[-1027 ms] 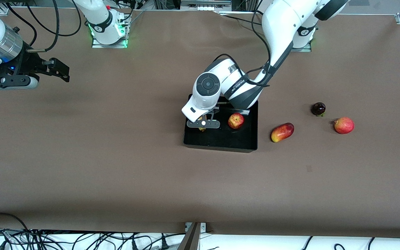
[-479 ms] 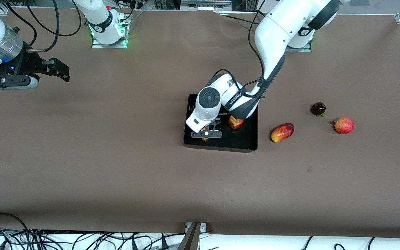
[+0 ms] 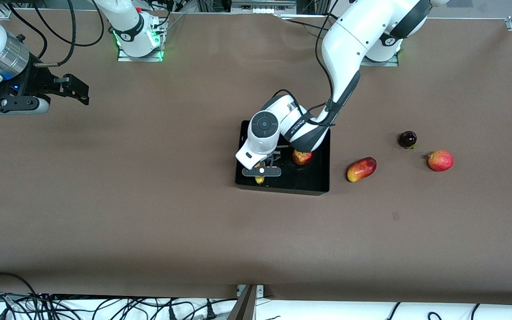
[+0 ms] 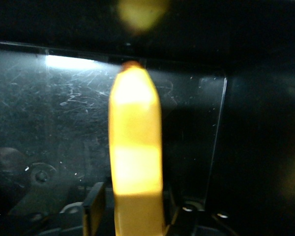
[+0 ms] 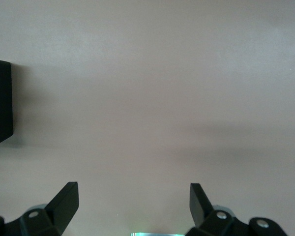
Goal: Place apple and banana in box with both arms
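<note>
Your left gripper (image 3: 261,174) was down inside the box (image 3: 318,180), at the corner nearest the camera toward the right arm's end; the banana (image 4: 136,162) sat between its fingers (image 4: 94,209), though you could not tell whether they were clamping it. The apple (image 3: 301,157) lay in the box beside it, half hidden under the left arm. Your right gripper (image 5: 132,204) waited wide open and empty over bare bench (image 3: 149,213) at the right arm's end.

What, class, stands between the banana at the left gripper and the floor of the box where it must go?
Nothing visible does. The left gripper is low inside the box with the banana between its jaws, over bare black floor. The apple lies in the box too, toward the left arm's end, apart from the banana.
</note>
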